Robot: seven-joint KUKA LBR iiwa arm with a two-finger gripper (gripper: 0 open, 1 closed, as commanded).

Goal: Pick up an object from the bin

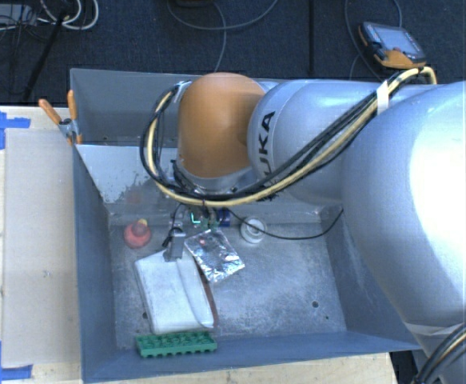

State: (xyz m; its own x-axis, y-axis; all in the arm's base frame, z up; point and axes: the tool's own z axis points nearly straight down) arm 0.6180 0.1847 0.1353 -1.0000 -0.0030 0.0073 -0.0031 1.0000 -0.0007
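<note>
My gripper (175, 245) is low in the middle of the bin, under the arm's wrist. It hangs over the far edge of a white folded pad (169, 294) and right beside a crumpled silver foil packet (217, 258). A small red knob-shaped thing (137, 232) lies to the gripper's left. Just to its right sits a white round cap (253, 230). I see nothing held in the gripper.
A green studded brick plate (177, 343) lies along the bin's near wall, below the white pad. The arm and its cables cover the bin's right side and far middle. Bare floor shows at the near right.
</note>
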